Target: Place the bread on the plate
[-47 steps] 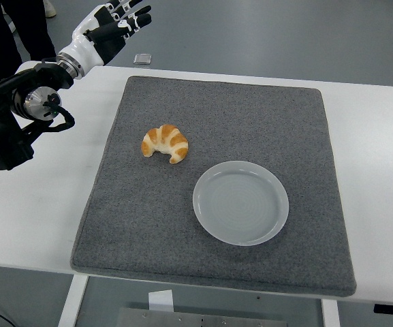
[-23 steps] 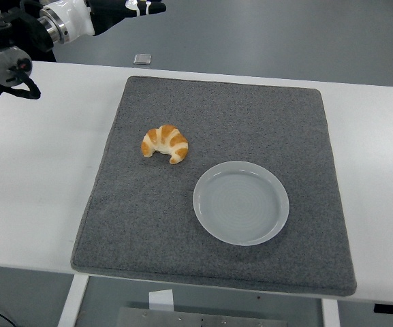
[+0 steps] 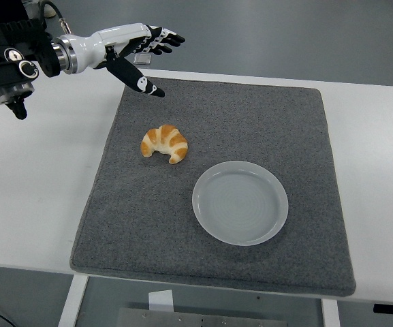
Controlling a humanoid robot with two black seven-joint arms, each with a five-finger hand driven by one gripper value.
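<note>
Bread [image 3: 165,143], a small croissant, is lying on the left half of a grey mat [image 3: 250,116], just up and left of the plate [image 3: 240,202] and not touching it. From the head view, the only one given, the left robot hand [image 3: 138,51] is hanging above the mat's far left corner, fingers spread and slightly bent, thumb pointing down toward the mat, holding nothing. The croissant is sitting nearer the camera than that robot hand and a little to its right, so the reach will probably need to run toward the table's near edge and downward. Its long axis is running roughly left to right, with both horns curling toward the near edge. The right arm is not showing, so the left is the only one placed to act.

The crust is looking golden with pale bands, glossy and likely flaky and easily crushed. The mat is looking felt-like and coarse, probably giving some grip. The plate is round, smooth, pale grey, shallow-rimmed and empty. The table [image 3: 33,184] is plain white.
</note>
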